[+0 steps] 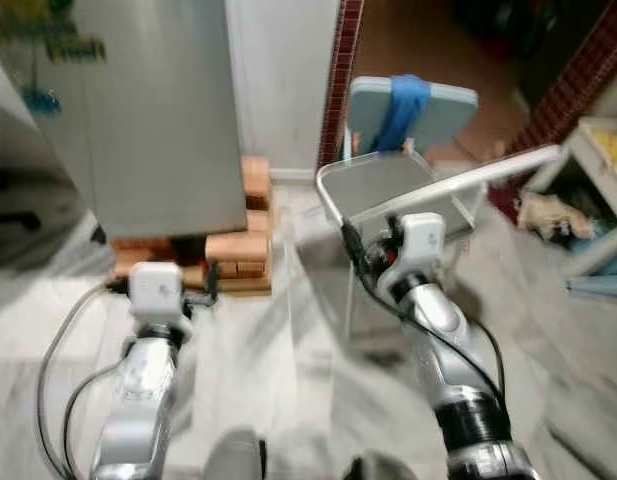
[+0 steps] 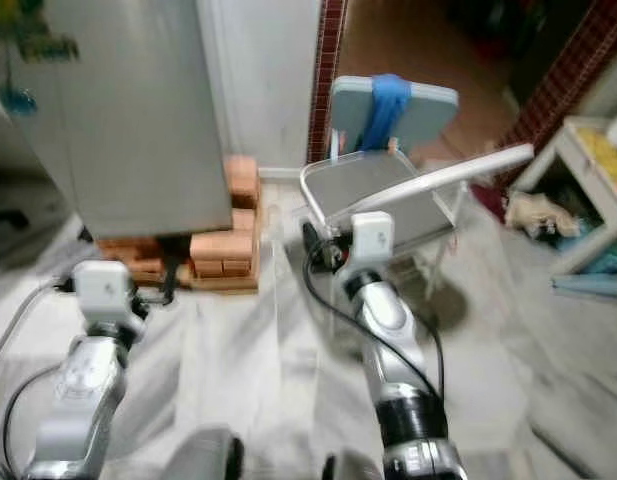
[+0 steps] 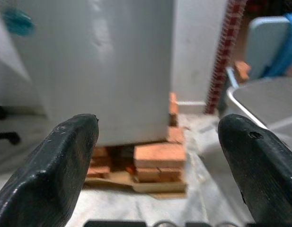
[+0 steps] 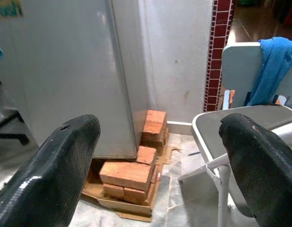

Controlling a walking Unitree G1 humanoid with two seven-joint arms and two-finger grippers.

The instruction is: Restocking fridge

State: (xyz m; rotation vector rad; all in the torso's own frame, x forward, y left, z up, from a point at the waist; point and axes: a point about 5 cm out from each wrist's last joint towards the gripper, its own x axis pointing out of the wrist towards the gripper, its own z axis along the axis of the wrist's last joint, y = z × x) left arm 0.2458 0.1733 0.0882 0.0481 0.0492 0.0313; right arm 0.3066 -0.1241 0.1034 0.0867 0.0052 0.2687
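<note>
The grey fridge [image 1: 148, 120] stands shut ahead and to my left, raised on stacked bricks [image 1: 238, 250]. Nothing for stocking is in my grippers. My left gripper [image 3: 157, 142] is held out low in front of the fridge's lower corner, its fingers [image 3: 60, 161] spread wide and empty. At the same height, my right gripper [image 4: 160, 142] is open and empty, pointing at the gap between the fridge [image 4: 65, 71] and a grey chair [image 4: 250, 123]. The head views are blurred.
A grey folding chair [image 1: 398, 190] with a blue cloth [image 1: 400, 110] over its back stands close ahead on the right. Behind it are a white wall and a red tiled strip [image 1: 338, 80]. A low white shelf [image 1: 598, 190] with clutter is far right. Marble floor [image 1: 278, 350] lies between.
</note>
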